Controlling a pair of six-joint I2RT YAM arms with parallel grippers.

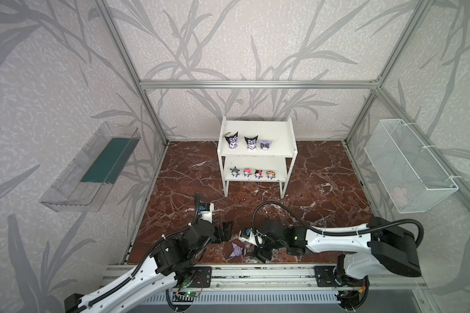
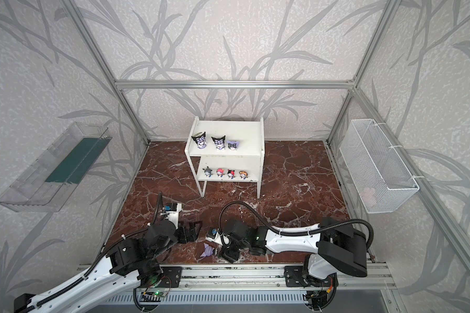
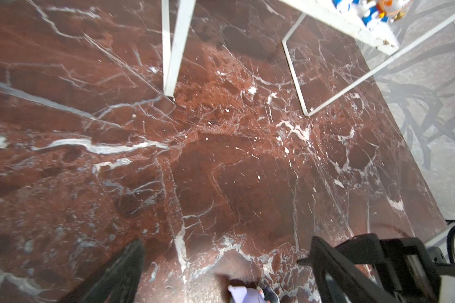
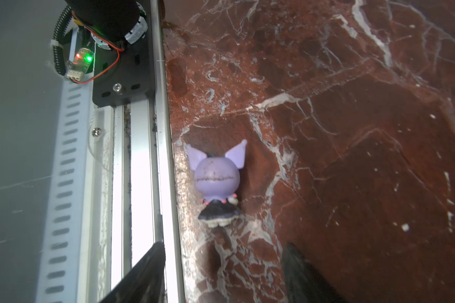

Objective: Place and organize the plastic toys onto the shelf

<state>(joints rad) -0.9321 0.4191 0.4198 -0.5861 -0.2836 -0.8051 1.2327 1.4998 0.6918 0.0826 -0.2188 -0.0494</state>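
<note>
Red-brown marble tabletop (image 1: 323, 176) carries the shelf (image 1: 255, 127) between leaf-patterned grey walls (image 1: 228, 40).

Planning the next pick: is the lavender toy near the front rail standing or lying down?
Lying down: the lavender toy lies flat on the marble table, back of its head facing up.

Pale walls (image 1: 255, 40) papered with grey leaf sprays stand behind a silver aluminium frame (image 1: 255, 84). The tabletop (image 1: 323, 176) is glossy red-brown marble veined in white. A clear plastic tray (image 1: 63, 189) hangs on the left wall and a white wire-mesh basket (image 1: 407, 165) on the right.
</note>
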